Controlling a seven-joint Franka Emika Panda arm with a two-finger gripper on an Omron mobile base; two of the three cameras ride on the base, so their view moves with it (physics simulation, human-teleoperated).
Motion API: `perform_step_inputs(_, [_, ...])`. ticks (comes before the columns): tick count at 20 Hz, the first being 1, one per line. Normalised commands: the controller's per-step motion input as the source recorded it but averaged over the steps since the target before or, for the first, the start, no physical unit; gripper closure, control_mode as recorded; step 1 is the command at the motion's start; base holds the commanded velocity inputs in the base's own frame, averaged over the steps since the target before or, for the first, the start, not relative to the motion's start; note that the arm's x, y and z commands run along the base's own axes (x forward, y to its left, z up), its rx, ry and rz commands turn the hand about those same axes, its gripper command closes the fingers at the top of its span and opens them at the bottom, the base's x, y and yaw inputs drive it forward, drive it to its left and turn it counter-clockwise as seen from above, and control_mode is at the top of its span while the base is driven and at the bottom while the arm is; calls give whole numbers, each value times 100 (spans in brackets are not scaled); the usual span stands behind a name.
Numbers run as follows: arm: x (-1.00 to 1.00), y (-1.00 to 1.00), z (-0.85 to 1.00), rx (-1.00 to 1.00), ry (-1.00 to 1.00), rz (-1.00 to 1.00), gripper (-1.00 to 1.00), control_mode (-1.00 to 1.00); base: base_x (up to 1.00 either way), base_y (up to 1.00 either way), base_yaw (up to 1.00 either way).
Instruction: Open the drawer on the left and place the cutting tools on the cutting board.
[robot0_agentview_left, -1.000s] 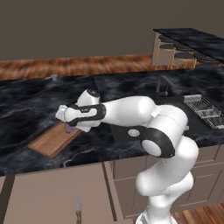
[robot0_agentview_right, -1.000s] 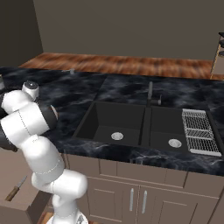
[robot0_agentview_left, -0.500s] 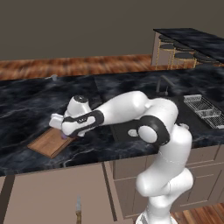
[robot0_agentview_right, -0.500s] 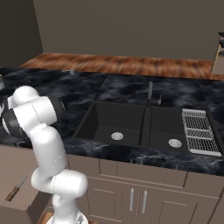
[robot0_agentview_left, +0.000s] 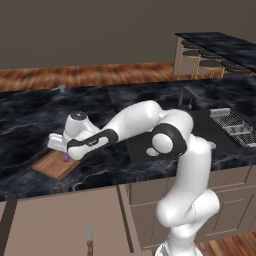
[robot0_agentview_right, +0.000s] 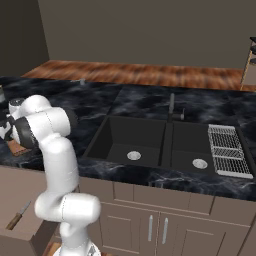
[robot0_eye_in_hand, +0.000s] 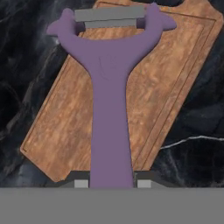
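Note:
My gripper (robot0_agentview_left: 65, 153) hangs low over the near end of the wooden cutting board (robot0_agentview_left: 54, 165), shut on the purple Y-shaped peeler (robot0_agentview_left: 66, 158). In the hand view the peeler (robot0_eye_in_hand: 109, 92) runs up from between the two fingertips (robot0_eye_in_hand: 81, 183), its silver blade at the top, over the cutting board (robot0_eye_in_hand: 175, 92); whether it touches the wood I cannot tell. The brown-handled knife (robot0_agentview_left: 90, 236) lies in the open drawer (robot0_agentview_left: 55, 225) below the counter. From the right, the knife (robot0_agentview_right: 18, 216) lies in the drawer (robot0_agentview_right: 27, 235) and a corner of the board (robot0_agentview_right: 18, 148) peeks out behind my arm.
The dark marble counter (robot0_agentview_left: 30, 120) surrounds the board. A black double sink (robot0_agentview_right: 150, 142) with a faucet (robot0_agentview_right: 171, 107) lies to the right, and a wire rack (robot0_agentview_right: 227, 150) beside it. Cabinet doors (robot0_agentview_right: 155, 227) with vertical handles stand under the sink.
The arm has stretched out to the left and lowered, bringing the hand with the peeler down close over the cutting board. The jaws stayed shut on it.

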Motion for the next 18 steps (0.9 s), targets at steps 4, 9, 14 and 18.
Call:
perform_step_inputs(4, [12, 14, -27, -8, 0, 0, 100, -100, 0, 0, 0])
perform_step_inputs(9, [6, 0, -31, -4, 0, 0, 100, -100, 0, 0, 0])
perform_step_inputs(14, [3, 0, -19, 0, 0, 0, 100, -100, 0, 0, 0])
perform_step_inputs(18, [6, 0, -2, 0, 0, 0, -100, -100, 0, 0, 0])
